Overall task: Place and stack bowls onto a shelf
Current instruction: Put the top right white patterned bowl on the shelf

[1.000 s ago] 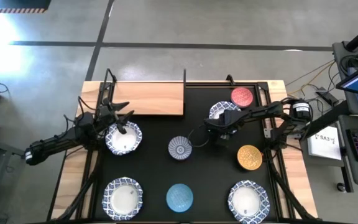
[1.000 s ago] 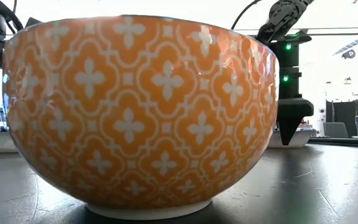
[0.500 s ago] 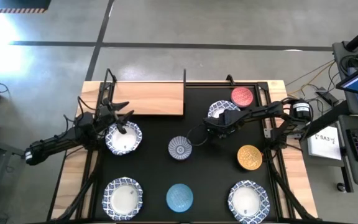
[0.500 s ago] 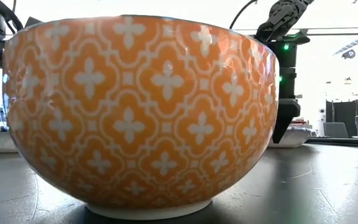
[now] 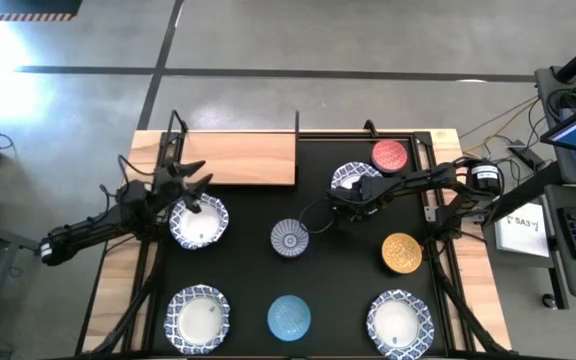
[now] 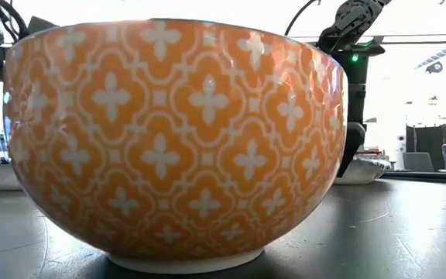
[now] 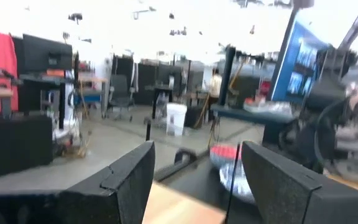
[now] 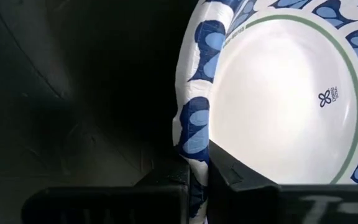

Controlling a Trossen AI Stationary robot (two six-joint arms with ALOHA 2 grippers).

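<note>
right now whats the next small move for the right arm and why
Probably lift straight up a little: the right gripper is pinched on the rim of the white bowl, which looks to sit on the mat, and the shelf is bare.

Glossy glazed orange bowl [image 6: 176, 143], seemingly ceramic, on matt black mat [image 6: 393, 232]

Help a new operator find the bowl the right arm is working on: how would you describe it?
On the black mat, look right of the wooden shelf, toward the far edge. Beside the small red bowl sits a white bowl with a blue patterned rim. It is the only white bowl with the right gripper clamped on its rim.
</note>
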